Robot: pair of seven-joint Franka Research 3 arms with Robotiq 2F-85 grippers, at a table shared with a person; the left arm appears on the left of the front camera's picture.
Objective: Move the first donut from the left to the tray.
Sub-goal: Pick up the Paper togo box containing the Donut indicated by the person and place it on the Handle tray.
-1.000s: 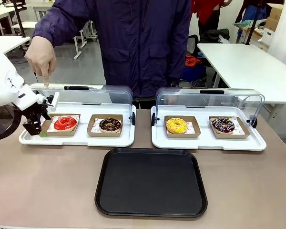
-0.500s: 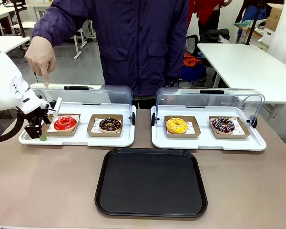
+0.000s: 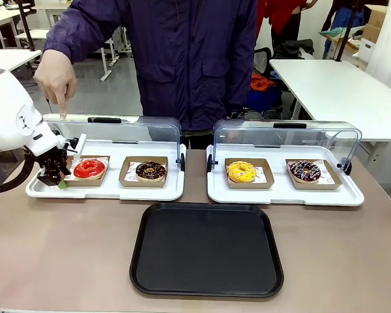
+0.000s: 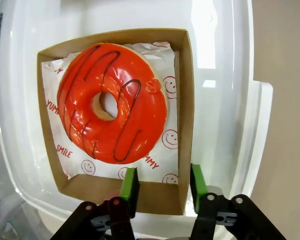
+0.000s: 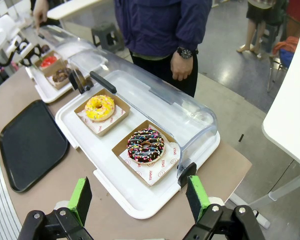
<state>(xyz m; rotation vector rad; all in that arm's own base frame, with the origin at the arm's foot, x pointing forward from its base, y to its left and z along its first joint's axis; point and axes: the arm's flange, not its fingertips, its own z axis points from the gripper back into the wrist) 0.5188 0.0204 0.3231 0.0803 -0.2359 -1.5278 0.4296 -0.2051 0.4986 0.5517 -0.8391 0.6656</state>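
The first donut (image 3: 89, 168), red-iced, sits in its small cardboard tray (image 4: 186, 100) at the left end of the left white tray (image 3: 104, 189), whose clear lid (image 3: 117, 130) is raised, with a person's hand (image 3: 55, 78) resting on the lid's top edge. The black tray (image 3: 206, 249) lies bare at the near middle of the table, well apart from the donut. Transfer is not yet begun.

The left gripper (image 4: 162, 182) is at the cardboard tray's left edge. In the left wrist view its green pads straddle the cardboard wall, one inside on the paper and one outside; the jaws stand narrow but not clamped, with a gap only on the inner side of the wall.

The right gripper (image 5: 140, 197) hovers wide apart and empty, back from the right white tray (image 5: 135, 200).

Remaining, by judgement: grip, lift, carry to the black tray, release.
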